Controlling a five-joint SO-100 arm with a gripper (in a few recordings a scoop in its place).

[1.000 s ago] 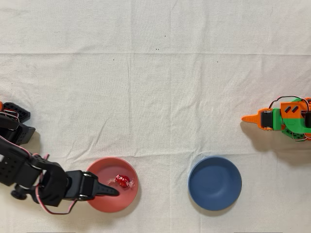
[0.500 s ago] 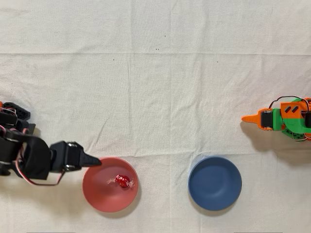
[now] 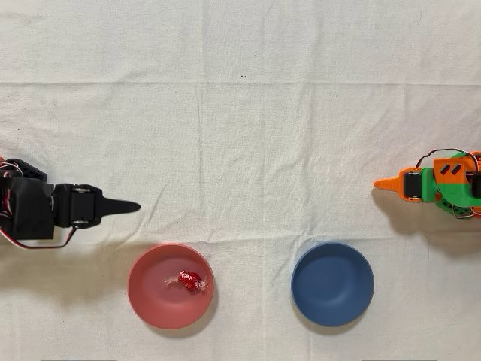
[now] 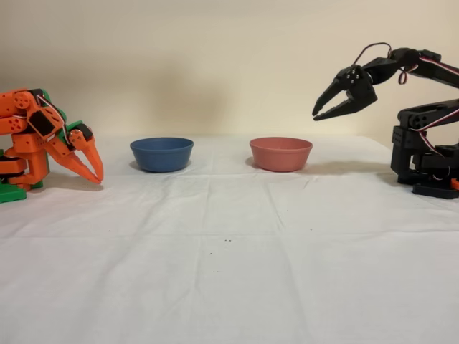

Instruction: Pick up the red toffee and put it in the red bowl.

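The red toffee [image 3: 190,281] lies inside the red bowl [image 3: 143,289], a little right of its middle. In the fixed view the red bowl [image 4: 280,154] stands right of centre and its wall hides the toffee. My black gripper [image 3: 134,206] is above and left of the bowl in the overhead view, clear of the rim, pointing right. From the side the gripper [image 4: 315,115] hangs high above the table, to the right of the bowl. Its fingertips meet and hold nothing.
A blue bowl [image 3: 332,283] of the same size sits to the right of the red one in the overhead view, and appears as the blue bowl [image 4: 161,154] on the left from the side. The idle orange arm [image 3: 436,184] rests at the far right edge.
My gripper has pulled back from over the red bowl, moving up the overhead picture and slightly left. The toffee stays in the bowl.
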